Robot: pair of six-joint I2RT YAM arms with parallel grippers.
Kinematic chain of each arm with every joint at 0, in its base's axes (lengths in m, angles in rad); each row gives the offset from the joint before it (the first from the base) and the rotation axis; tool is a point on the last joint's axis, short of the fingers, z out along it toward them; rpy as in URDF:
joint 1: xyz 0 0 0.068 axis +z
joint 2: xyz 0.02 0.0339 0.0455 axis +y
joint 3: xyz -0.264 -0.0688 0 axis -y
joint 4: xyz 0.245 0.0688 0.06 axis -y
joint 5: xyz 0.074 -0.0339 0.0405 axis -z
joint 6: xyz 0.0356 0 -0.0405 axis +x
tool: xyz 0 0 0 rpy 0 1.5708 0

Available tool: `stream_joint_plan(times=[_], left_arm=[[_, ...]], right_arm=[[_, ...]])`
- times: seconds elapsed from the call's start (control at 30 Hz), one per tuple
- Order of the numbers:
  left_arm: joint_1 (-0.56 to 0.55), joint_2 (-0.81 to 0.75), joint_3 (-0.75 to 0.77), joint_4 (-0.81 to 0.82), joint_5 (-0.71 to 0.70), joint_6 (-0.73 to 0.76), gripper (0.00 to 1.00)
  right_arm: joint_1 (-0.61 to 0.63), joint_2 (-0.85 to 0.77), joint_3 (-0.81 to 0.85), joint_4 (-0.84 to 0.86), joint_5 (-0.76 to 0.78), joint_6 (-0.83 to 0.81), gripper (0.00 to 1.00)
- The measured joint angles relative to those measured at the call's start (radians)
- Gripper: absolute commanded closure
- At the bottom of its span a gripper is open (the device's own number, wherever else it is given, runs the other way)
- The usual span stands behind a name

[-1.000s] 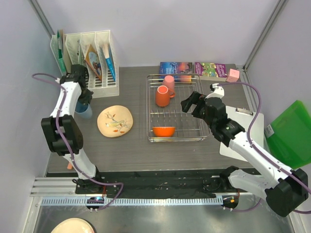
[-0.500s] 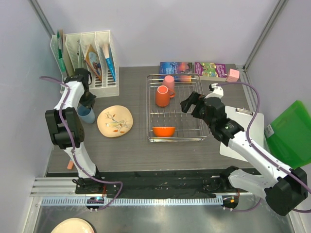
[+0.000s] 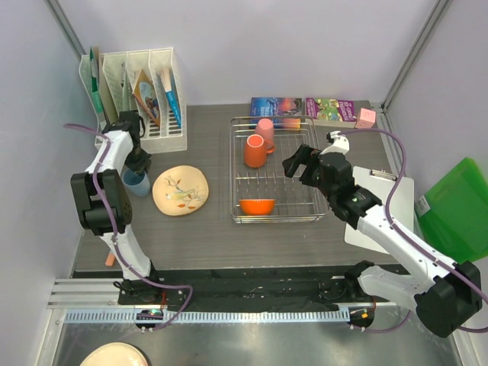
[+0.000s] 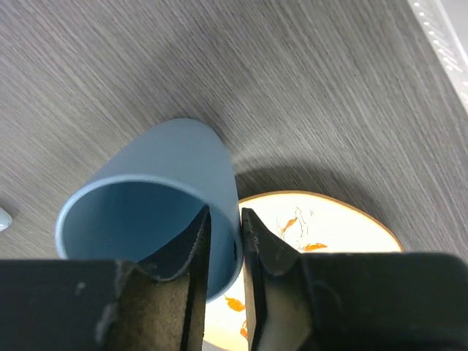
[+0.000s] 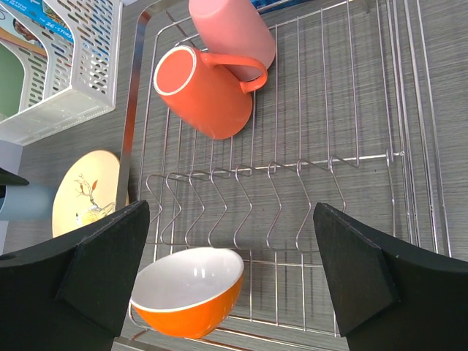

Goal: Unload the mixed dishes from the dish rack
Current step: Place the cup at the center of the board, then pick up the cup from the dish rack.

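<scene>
My left gripper (image 4: 225, 248) is letting go of the rim of the light blue cup (image 4: 157, 194), one finger inside and one outside; the cup (image 3: 136, 181) stands on the table left of the cream floral plate (image 3: 180, 190). The plate also shows in the left wrist view (image 4: 329, 227). The silver wire dish rack (image 3: 319, 200) holds the orange mug (image 3: 255, 150), the pink cup (image 3: 265, 131) and the orange bowl (image 3: 257, 206). My right gripper (image 3: 299, 164) hangs open above the rack's right half. In the right wrist view I see the mug (image 5: 205, 91), pink cup (image 5: 234, 29) and bowl (image 5: 191, 291).
A white slotted file organiser (image 3: 145, 95) stands at the back left, close behind the left gripper. Two books (image 3: 305, 109) and a pink block (image 3: 365, 117) lie behind the rack. A clipboard (image 3: 385, 202) lies right of the rack, a green folder (image 3: 457, 210) beyond it.
My left gripper has moved the light blue cup slightly nearer and lower onto the table beside the plate. The right gripper has barely moved.
</scene>
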Motion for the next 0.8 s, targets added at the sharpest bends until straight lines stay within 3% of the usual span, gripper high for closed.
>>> stream_joint_plan(times=[0.13,0.23,0.3,0.43,0.57,0.67,0.8], left_arm=[[0.0,-0.058,0.003,-0.01,-0.005,0.0,0.59],[0.0,-0.12,0.032,-0.025,-0.009,-0.002,0.43],[0.0,-0.154,0.063,-0.032,-0.011,-0.003,0.23],[-0.013,-0.218,0.094,-0.039,-0.014,-0.01,0.0],[-0.088,-0.268,0.094,-0.037,-0.029,-0.005,0.0],[-0.246,-0.293,0.094,-0.014,-0.036,0.015,0.0],[-0.402,-0.367,0.037,0.101,0.073,0.05,0.0]], right_arm=[[0.0,0.002,0.0,0.0,0.0,-0.002,0.0],[0.0,0.012,0.0,0.0,-0.001,-0.002,0.0],[0.0,0.02,0.0,0.0,-0.003,-0.002,0.0],[0.0,0.027,0.0,0.0,-0.003,-0.003,0.0],[0.0,0.047,0.001,0.01,-0.004,-0.004,0.0],[0.001,0.093,0.014,0.021,-0.002,-0.007,0.0],[0.003,0.201,0.092,0.013,0.018,-0.029,0.0]])
